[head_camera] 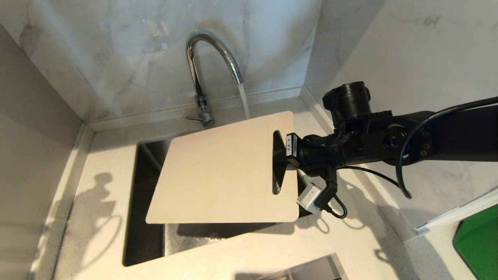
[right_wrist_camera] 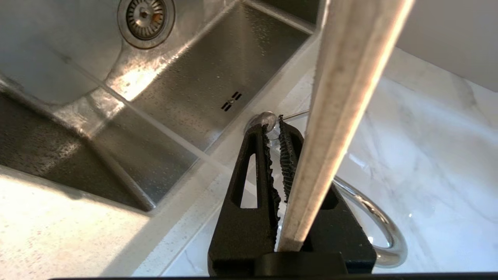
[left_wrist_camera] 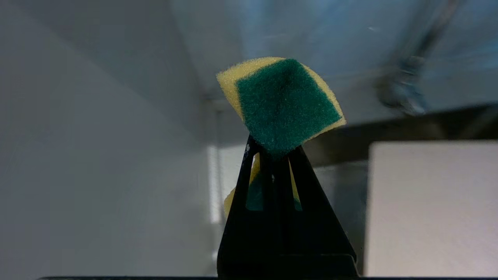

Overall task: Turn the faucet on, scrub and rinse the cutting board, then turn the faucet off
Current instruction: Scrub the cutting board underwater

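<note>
Off to the left, outside the head view, the left gripper [left_wrist_camera: 274, 155] pinches a green-and-yellow sponge [left_wrist_camera: 284, 103]. Centrally, the faucet [head_camera: 212, 58] runs behind the cutting board [head_camera: 218, 171], held over the sink [head_camera: 144, 241] by the right gripper [head_camera: 286, 155] clamped at its handle cutout. Scrub with the green face flat while the board stays steady.

head view: looking down from above at the sink [head_camera: 144, 241] and faucet [head_camera: 212, 50] | left wrist view: looking closely along its fingers, sharing the board [left_wrist_camera: 428, 210] | right wrist view: looking closely down, sharing the sink [right_wrist_camera: 218, 70] and board [right_wrist_camera: 342, 97]
</note>
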